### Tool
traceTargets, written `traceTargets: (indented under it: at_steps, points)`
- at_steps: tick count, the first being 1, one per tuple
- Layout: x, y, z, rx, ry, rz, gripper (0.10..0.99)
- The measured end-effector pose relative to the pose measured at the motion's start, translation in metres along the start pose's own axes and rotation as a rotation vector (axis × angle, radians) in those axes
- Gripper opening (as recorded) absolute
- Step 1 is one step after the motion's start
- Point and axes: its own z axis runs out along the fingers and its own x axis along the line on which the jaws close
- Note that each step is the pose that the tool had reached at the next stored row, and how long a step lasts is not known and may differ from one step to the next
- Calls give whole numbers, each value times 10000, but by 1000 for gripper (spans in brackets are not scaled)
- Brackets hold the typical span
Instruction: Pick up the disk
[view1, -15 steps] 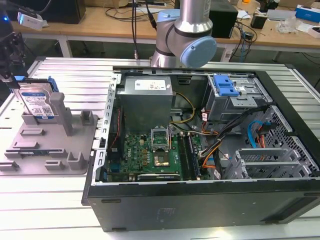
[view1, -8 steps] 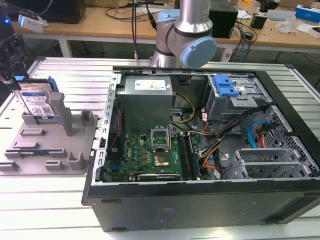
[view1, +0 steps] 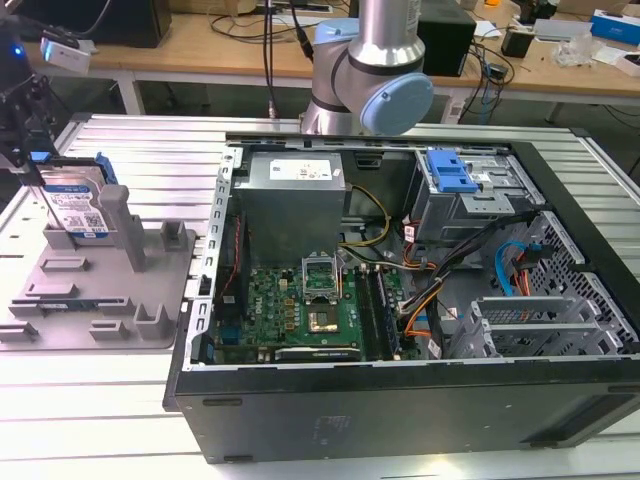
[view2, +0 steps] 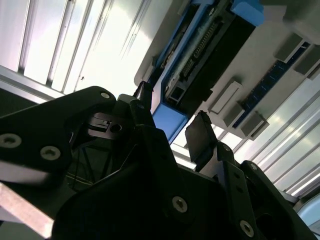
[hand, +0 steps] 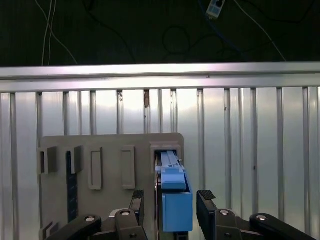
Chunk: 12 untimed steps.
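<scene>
Straddling the disk (hand: 176, 210) with our gripper (hand: 171, 194) unclenched — we judge an off-centre squeeze could jam it in the grey holder (hand: 110, 145).

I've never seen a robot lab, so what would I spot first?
The big open computer case sits mid-picture in the exterior view, green motherboard showing. At that view's left the disk stands on edge in a grey holder tray, the open gripper straddling its blue end in the first wrist view.
</scene>
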Motion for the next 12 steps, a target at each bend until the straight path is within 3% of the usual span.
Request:
traceTargets:
  at_steps: [12]
  points:
    - [-1, -1, 55, 0, 0, 0, 541]
